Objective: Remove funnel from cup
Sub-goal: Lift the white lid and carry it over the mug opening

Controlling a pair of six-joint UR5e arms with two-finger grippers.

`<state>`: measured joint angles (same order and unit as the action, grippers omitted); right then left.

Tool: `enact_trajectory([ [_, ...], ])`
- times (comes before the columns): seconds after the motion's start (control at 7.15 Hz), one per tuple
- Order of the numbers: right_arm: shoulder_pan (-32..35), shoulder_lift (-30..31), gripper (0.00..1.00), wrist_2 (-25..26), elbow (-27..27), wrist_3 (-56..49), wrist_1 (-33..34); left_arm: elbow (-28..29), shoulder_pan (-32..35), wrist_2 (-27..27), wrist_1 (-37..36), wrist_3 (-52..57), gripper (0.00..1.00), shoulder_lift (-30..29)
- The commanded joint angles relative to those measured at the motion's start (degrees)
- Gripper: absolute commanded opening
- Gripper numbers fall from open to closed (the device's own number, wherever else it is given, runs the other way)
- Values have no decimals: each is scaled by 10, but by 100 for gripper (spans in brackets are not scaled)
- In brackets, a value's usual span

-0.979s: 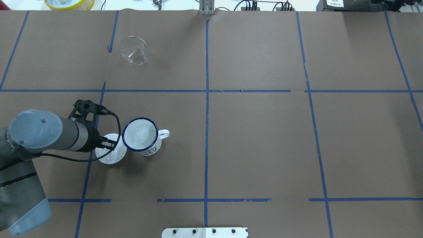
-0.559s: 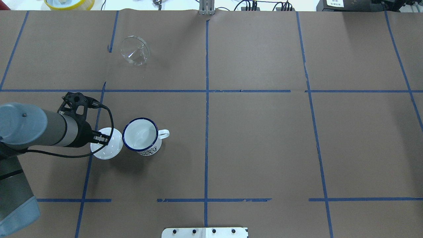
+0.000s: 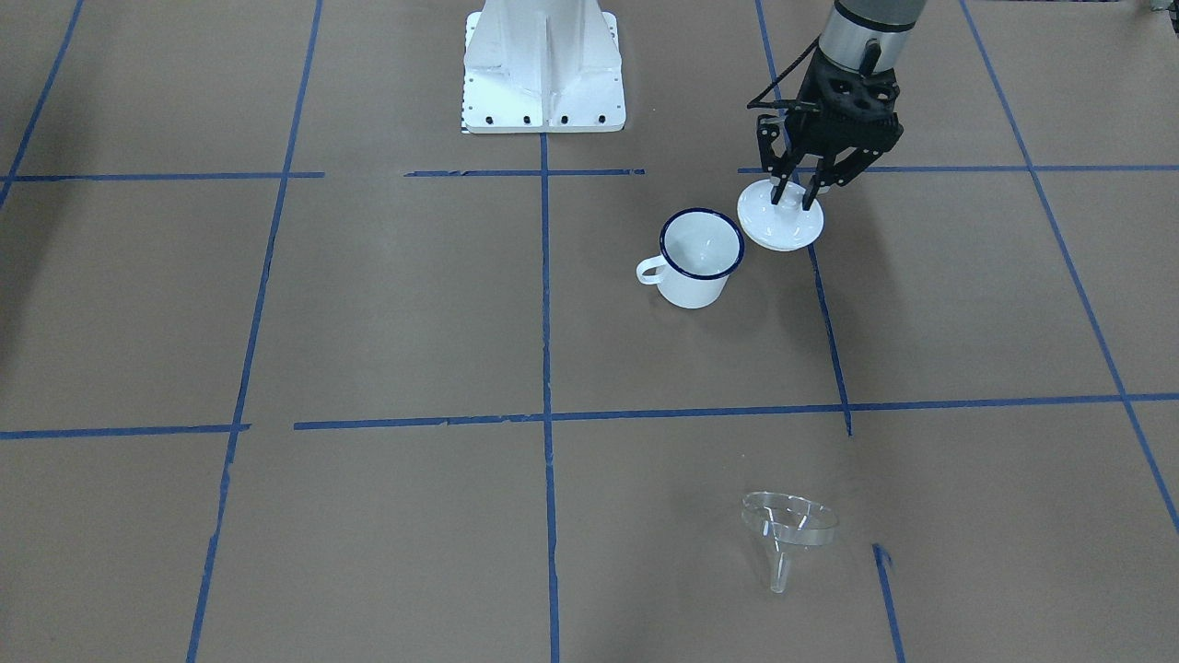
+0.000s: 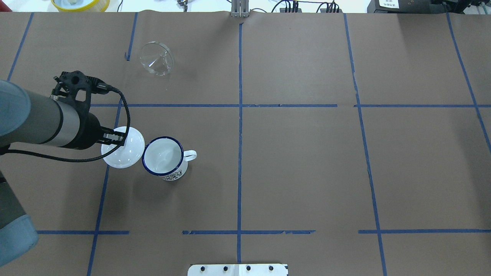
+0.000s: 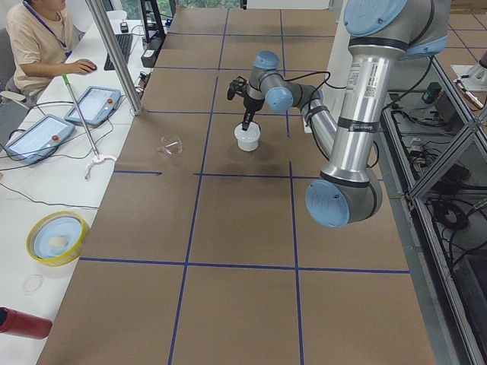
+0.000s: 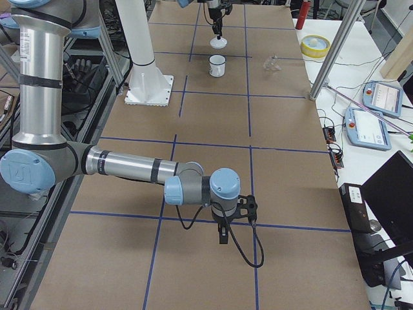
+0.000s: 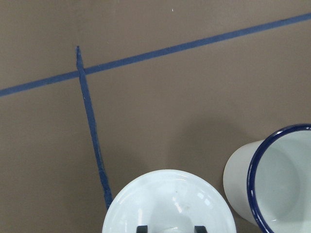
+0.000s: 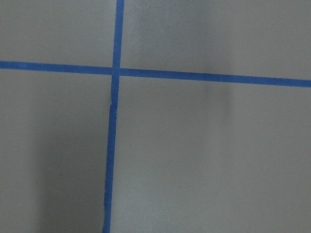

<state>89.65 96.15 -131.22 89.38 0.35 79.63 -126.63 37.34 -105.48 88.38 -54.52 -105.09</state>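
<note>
On the robot's left half of the tabletop [image 4: 307, 161], the left arm [image 4: 46, 119] has risen almost straight up since a second ago, carrying the lid [image 4: 122, 147] with it. The lid, which sat level with the cup's near side before, now hangs higher than the cup, to its left. The cup and funnel [image 4: 156, 58] have not shifted.

The left jaws are closed narrowly on the lid's central knob, black fingers pointing straight down. The lid floats well clear of the paper. The right arm [image 6: 129, 168] reaches low over a tape crossing far off to the robot's right; how wide the right jaws stand I cannot tell.

The cup is glossy white enamel with a thin dark blue rim, upright, its loop handle turned toward the robot's right and a dark print on the side facing the robot. The lid is a smooth white disc, shiny with highlights. The funnel is clear plastic, lying tipped on its side, well apart from the cup in the far grid cell.

Brown paper covers the tabletop, ruled by blue tape into squares. An operator [image 5: 42, 38] sits at a side bench.
</note>
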Motion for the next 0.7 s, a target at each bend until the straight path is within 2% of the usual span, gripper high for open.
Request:
enact_trajectory([
  [0.0,0,0,100,0,0,0,0,57,-16,-2,-31,-68,0,-88],
  [0.14,0,0,100,0,0,0,0,86,-27,-1,-31,-73,0,-107],
  [0.56,0,0,100,0,0,0,0,93,-45,4,-30,-74,0,-105],
])
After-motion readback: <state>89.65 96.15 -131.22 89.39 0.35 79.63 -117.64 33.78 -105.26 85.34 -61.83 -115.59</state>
